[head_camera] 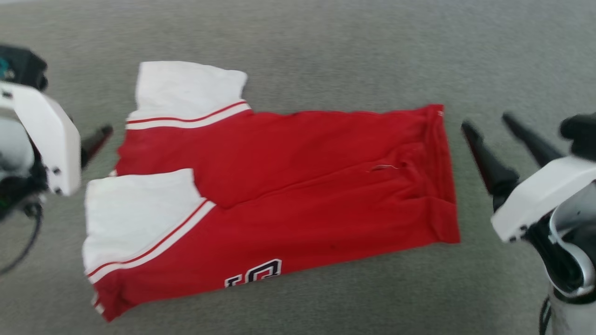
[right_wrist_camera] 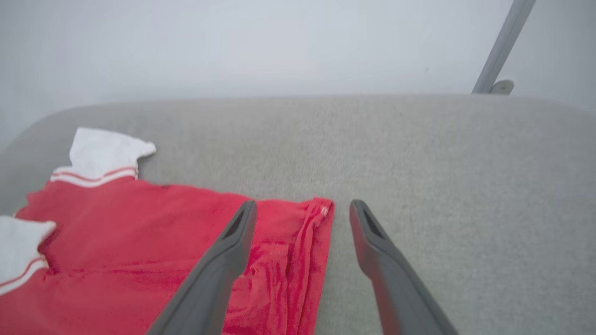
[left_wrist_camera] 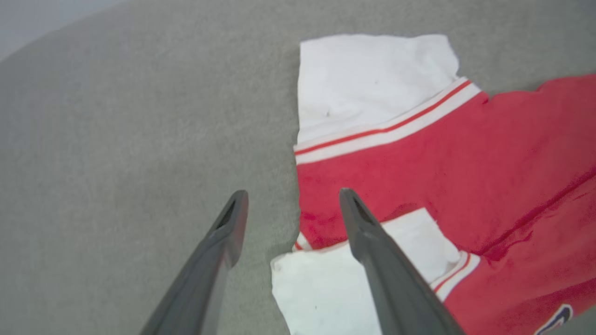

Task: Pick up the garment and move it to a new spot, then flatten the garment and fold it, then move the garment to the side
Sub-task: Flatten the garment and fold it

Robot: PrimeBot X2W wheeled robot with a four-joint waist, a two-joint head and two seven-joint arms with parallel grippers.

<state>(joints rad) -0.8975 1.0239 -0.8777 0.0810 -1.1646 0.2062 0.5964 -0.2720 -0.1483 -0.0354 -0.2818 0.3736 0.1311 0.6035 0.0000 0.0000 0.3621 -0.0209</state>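
Observation:
The garment (head_camera: 288,186), a red jersey with white sleeves, striped trim and black lettering at its near edge, lies folded lengthwise on the grey surface. Both white sleeves lie at its left end. My left gripper (left_wrist_camera: 293,204) hovers open just off that left end, one finger (left_wrist_camera: 368,232) over the cloth, the other over bare surface; in the head view one fingertip (head_camera: 100,137) shows past the white forearm. My right gripper (head_camera: 486,123) stands open just beyond the jersey's right edge (right_wrist_camera: 321,218). Nothing sits between either pair of fingers.
The grey cushioned surface (head_camera: 326,51) spreads wide on every side of the jersey. Its far edge meets a pale wall, where a thin grey pole (right_wrist_camera: 500,46) leans at the right. A dark cable (head_camera: 23,246) hangs by my left arm.

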